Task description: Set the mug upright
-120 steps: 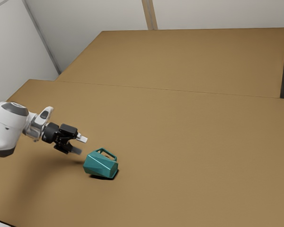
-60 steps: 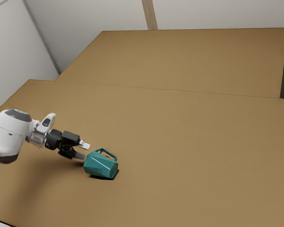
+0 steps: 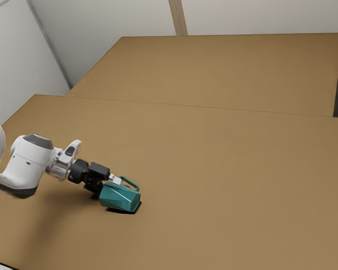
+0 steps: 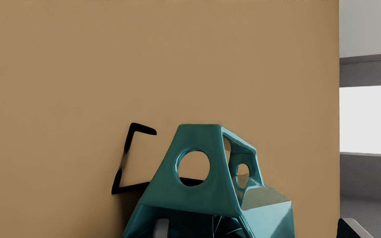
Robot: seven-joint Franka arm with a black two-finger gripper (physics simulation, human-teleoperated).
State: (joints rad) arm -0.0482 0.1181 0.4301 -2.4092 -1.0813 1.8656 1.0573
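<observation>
Mug (image 3: 119, 197) is on its side on the tabletop (image 3: 225, 185), not upright. Mouth faces the arm (image 3: 31, 163), base twd the exterior view's right. Handle (image 3: 130, 183) sticks up & off to the side twd the seam (image 3: 203, 106), i.e. the line crossing the tabletop. Mug's on the near section, b/w that seam & the bit of near edge at the exterior view's lower left corner, well apart from the tabletop's far edge & far right corner. Dark shadow right under it.

Tool (image 3: 114, 185) is at the mouth end, released, i.e. fingers spread, nothing clamped. Wrist view: one finger (image 4: 161, 228) is inside the mug's mouth, other finger (image 4: 347, 229) is outside, w/ a gap b/w it & the mug's side wall. So that wall sits b/w the two but isn't pinched. Can't tell if the inner one touches the inside of the mug.

Mug's teal, faceted; handle's angular w/ round holes thru it, & its shadow falls on the tabletop next to it. Straight tabletop edge runs past the mug on the outer finger's side, w/ grey surfaces & a bright white patch (image 4: 370, 119) beyond. Ext. view also has pale walls (image 3: 259, 17) behind the tabletop, w/ a brown strip (image 3: 178, 17) on one.
</observation>
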